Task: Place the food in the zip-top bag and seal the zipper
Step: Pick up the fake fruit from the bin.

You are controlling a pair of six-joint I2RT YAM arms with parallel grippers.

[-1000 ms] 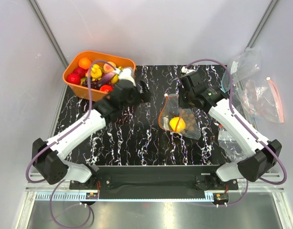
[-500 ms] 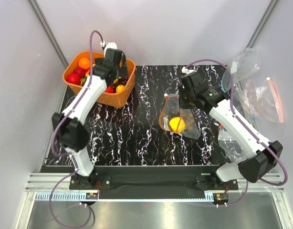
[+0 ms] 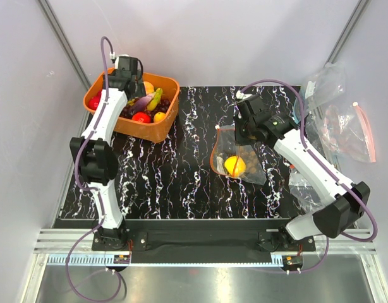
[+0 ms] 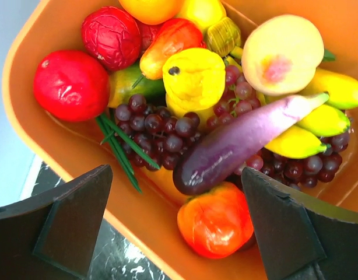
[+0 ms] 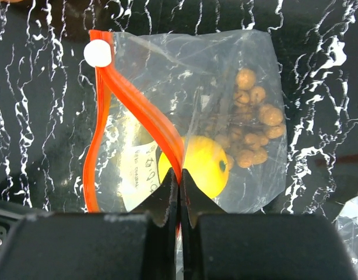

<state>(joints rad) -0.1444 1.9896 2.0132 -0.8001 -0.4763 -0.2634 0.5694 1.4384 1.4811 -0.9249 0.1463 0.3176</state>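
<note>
Right gripper [image 5: 179,177] clamped on the zipper [image 5: 135,108] of the zip-top bag [image 5: 225,64] (yellow fruit [image 5: 205,166], brown nuggets [image 5: 256,125] inside). Left gripper [image 4: 176,181] spread wide above the orange basket [image 4: 71,143].

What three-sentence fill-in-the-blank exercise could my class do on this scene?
The right gripper is shut on the zip-top bag's orange-red ____.
The round fruit inside the bag is ____.
The open left gripper hovers over an ____ bin of fruit.
Missing words: zipper; yellow; orange.
</note>
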